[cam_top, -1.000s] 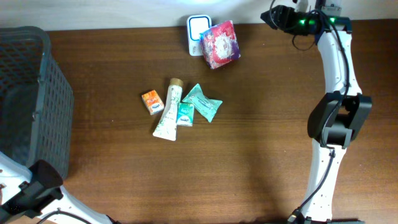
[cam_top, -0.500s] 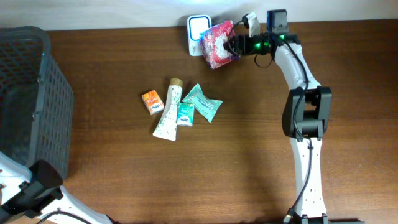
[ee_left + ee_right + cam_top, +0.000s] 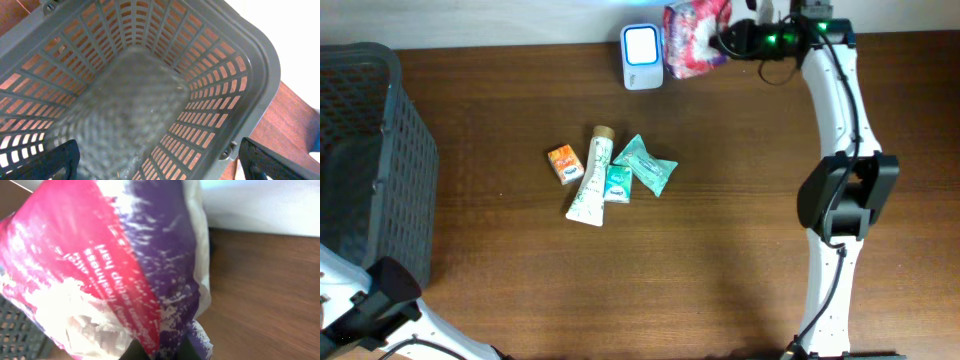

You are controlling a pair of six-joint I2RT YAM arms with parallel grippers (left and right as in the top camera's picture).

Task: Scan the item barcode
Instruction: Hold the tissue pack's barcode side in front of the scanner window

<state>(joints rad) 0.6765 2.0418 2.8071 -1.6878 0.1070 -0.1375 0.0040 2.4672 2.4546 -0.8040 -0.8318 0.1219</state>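
Nearest, the left gripper (image 3: 160,167) hangs, jaws spread, over the grey basket (image 3: 240,75). Mid-table lie a tube (image 3: 590,190) and small packets (image 3: 645,165). At the far edge the right gripper (image 3: 732,40) clenches the pink bag (image 3: 692,25), just beside the scanner (image 3: 642,45)

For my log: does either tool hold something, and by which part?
Right tool holds the pink packet by its edge nearest the arm; left tool holds nothing.

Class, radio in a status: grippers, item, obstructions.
Left gripper open over basket. Right gripper shut on pink packet, beside scanner. Nothing blocking scanner.
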